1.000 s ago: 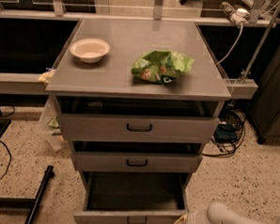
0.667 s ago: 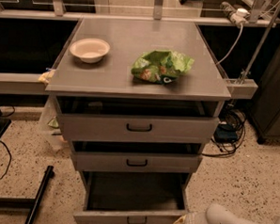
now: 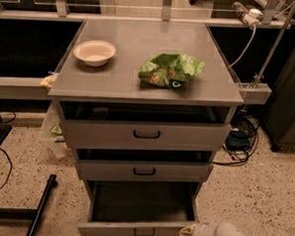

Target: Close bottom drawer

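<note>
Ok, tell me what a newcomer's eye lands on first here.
The bottom drawer stands pulled far out, low in the view, with the claw at the right end of its front panel. Up on the grey cabinet top lie a crumpled green bag and, to its left, a pale bowl.

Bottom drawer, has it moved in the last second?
No. The bottom drawer juts as far beyond the middle drawer as before; the gripper sits at its front's right end.
</note>
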Motion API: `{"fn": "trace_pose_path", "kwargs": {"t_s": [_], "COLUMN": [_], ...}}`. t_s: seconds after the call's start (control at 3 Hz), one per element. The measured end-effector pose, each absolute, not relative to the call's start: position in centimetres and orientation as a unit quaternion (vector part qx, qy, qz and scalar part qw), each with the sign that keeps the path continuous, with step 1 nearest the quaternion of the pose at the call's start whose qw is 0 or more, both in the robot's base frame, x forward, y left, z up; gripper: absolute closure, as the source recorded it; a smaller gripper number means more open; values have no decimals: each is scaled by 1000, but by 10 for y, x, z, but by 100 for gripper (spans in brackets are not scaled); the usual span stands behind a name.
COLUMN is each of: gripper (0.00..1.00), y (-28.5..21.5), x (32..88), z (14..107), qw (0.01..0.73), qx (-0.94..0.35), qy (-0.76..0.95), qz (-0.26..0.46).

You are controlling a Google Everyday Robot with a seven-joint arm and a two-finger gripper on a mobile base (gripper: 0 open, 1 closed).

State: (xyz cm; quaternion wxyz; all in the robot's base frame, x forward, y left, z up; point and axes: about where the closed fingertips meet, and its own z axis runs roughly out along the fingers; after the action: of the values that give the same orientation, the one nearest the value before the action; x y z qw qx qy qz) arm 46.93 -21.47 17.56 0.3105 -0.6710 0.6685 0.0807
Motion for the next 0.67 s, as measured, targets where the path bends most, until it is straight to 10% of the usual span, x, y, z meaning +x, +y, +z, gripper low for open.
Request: {"fn": "trace_pose_path", "kwargs": {"t_s": [0.67], "gripper": [100], "y": [-211], "x": [513], "z": [179], "qw": [384], "qx": [-661], "qy": [644], "qz": [29]}}
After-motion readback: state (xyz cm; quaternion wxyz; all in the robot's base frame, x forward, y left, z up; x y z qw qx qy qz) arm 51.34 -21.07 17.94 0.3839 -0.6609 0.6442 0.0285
